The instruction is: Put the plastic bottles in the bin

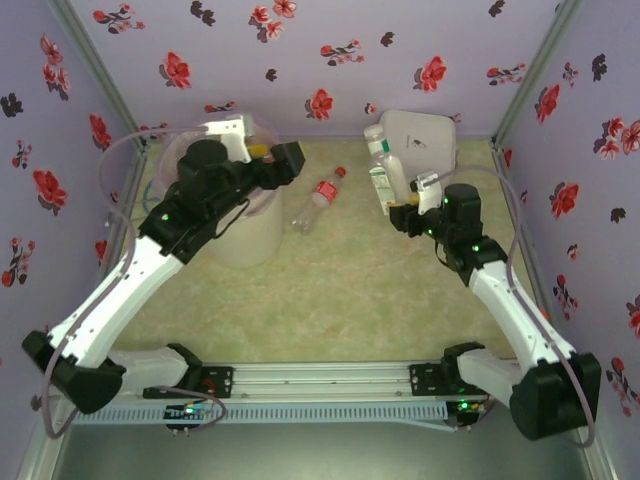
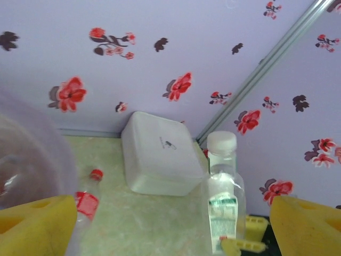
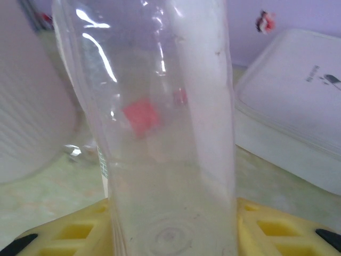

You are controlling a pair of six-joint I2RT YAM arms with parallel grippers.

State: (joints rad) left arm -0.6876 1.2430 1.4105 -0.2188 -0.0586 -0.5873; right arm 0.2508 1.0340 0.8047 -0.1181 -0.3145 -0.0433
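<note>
Two plastic bottles, one bin, one lidded box, two grippers.

Nearest, the right gripper is closed on the base of the white-capped bottle, its yellow fingers pressed against either side of the clear wall. This bottle stands about upright at the right of the table, long axis vertical and cap uppermost. It is clear, with a green-and-white label on its lower half.

The red-capped bottle lies on its side near the middle of the table, free of both grippers. Its long axis runs diagonally, base toward the near left and cap toward the far right. It is clear, slim and slightly crumpled, with a red label below the neck. It rests between the bin and the held bottle, near the bin but apart from it.

The bin stands at the far left, round and whitish, its pale liner over the rim. The left gripper hangs above its right edge, fingers spread wide with nothing between them.

Farthest, the white square box sits in the far right corner, just behind the held bottle.
</note>
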